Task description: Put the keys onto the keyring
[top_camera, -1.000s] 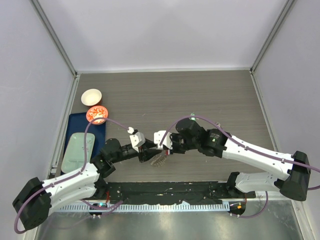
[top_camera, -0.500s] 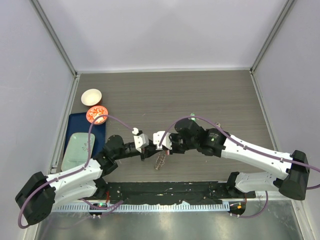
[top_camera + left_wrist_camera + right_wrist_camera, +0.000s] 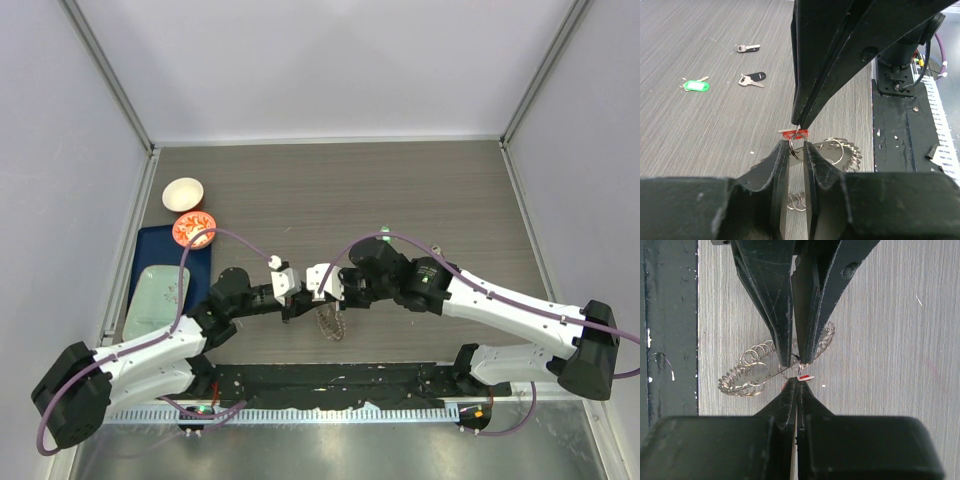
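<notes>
L gripper (image 3: pixel 796 146): part open around 1 small wire loop of large flat grey metal keyring (image 3: pixel 842 152) w/ chain-like edge, seen just beside the tips. R gripper (image 3: pixel 799 382): pinched shut on small red-headed key (image 3: pixel 794 132), held against that loop. 1 green-headed key (image 3: pixel 696 86) and 2 black-headed keys (image 3: pixel 754 79) are noted lying on grey wood-grain table (image 3: pixel 715 125), well apart from ring.

surface: grey wood-grain table (image 3: pixel 420 190) | lying on it: white bowl (image 3: pixel 183 193); blue tray (image 3: pixel 155 245); green-headed key (image 3: pixel 695 86); black-headed key (image 3: pixel 752 79); third small key (image 3: pixel 748 48)
</notes>
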